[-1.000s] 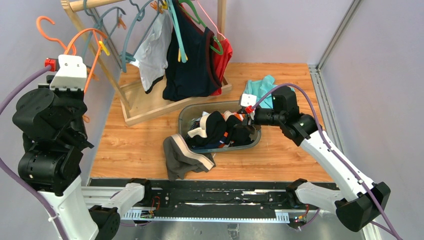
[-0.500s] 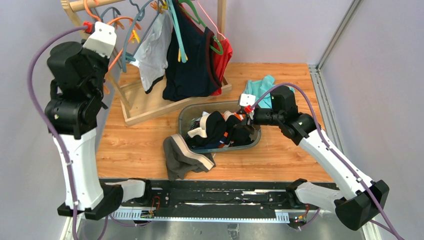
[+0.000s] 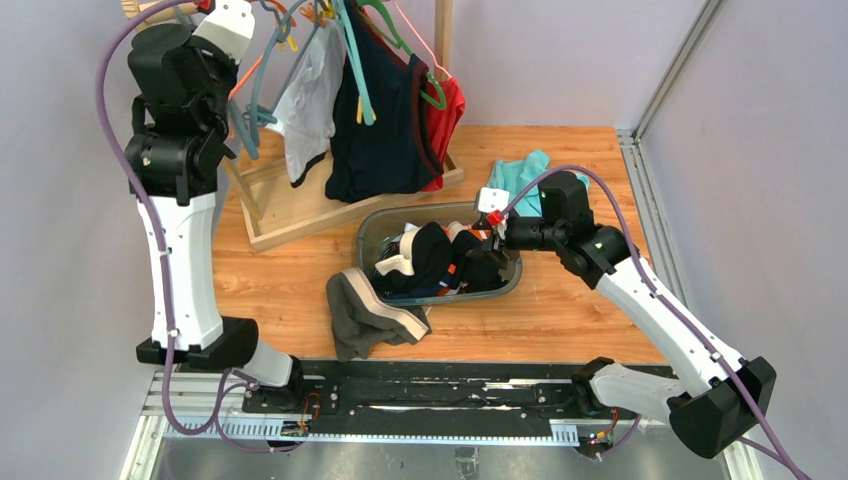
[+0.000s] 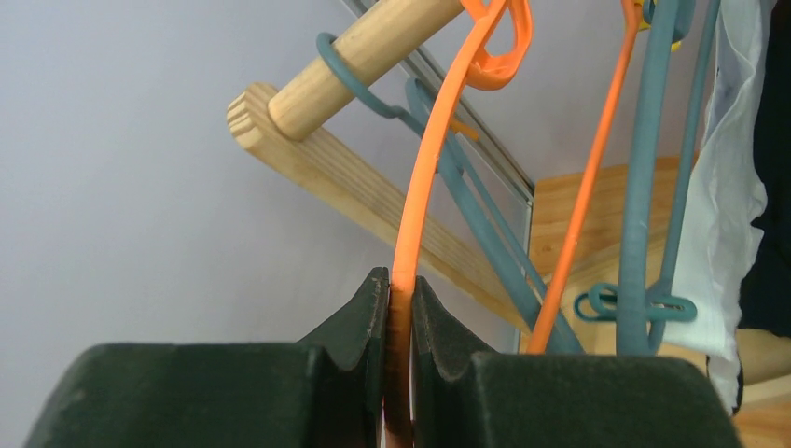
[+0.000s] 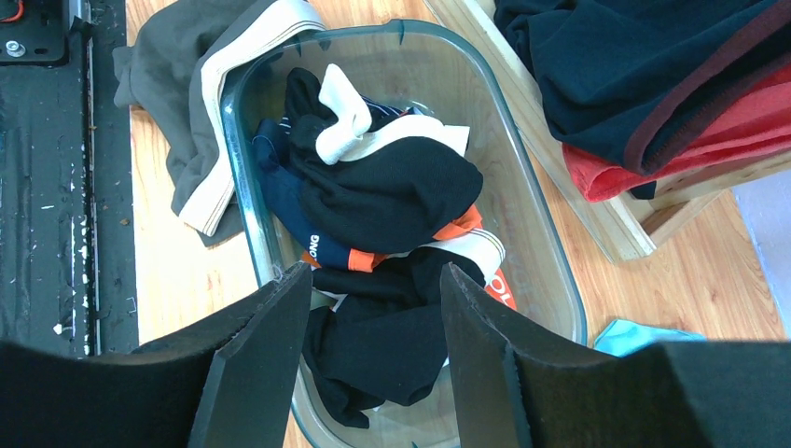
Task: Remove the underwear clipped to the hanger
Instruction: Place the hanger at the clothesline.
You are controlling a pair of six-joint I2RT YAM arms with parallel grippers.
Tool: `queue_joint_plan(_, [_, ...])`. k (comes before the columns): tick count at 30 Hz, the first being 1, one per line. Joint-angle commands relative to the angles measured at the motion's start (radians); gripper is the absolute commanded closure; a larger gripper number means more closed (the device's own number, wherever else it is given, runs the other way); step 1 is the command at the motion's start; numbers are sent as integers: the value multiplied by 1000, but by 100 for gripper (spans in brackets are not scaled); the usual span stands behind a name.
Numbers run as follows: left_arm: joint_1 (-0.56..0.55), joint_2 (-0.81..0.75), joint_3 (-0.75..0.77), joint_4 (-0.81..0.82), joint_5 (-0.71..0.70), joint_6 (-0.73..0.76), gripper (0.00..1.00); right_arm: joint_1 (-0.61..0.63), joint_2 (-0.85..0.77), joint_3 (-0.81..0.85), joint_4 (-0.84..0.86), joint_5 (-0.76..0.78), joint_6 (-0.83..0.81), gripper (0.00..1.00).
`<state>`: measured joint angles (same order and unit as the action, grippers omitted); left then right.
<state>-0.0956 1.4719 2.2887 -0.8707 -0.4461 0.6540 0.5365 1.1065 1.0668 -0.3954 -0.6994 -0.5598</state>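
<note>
Up at the rail, the left gripper [image 4: 399, 299] pinches an orange hanger [image 4: 424, 187]. White briefs [image 3: 305, 95] hang downward just to its right, clipped. The right gripper [image 5: 373, 275] gapes wide over the bin [image 3: 372, 232], farther off.

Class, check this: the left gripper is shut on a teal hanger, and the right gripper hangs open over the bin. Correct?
No. The left wrist view shows the left gripper shut on an orange hanger, not teal. The right gripper does hang open over the bin.
</note>
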Motion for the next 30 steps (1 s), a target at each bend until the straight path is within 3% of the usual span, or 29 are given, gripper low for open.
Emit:
queue_joint_plan(1, [-6,62,71,87,-4,19,100,8,-6,-4,-13,-22,-14,46])
queue_joint_plan(12, [-6,158,126,34,-19,-11,100,17,-16,-10,-12,-54,-18,46])
queue_joint_plan(23, [-6,36,29,13,-83,24,100,41,5,-7,-24,-51,-36,46])
queue_joint_plan(30, [-6,56,54,12,-148,87,100,61,16,-7,-31,-38,-49,46])
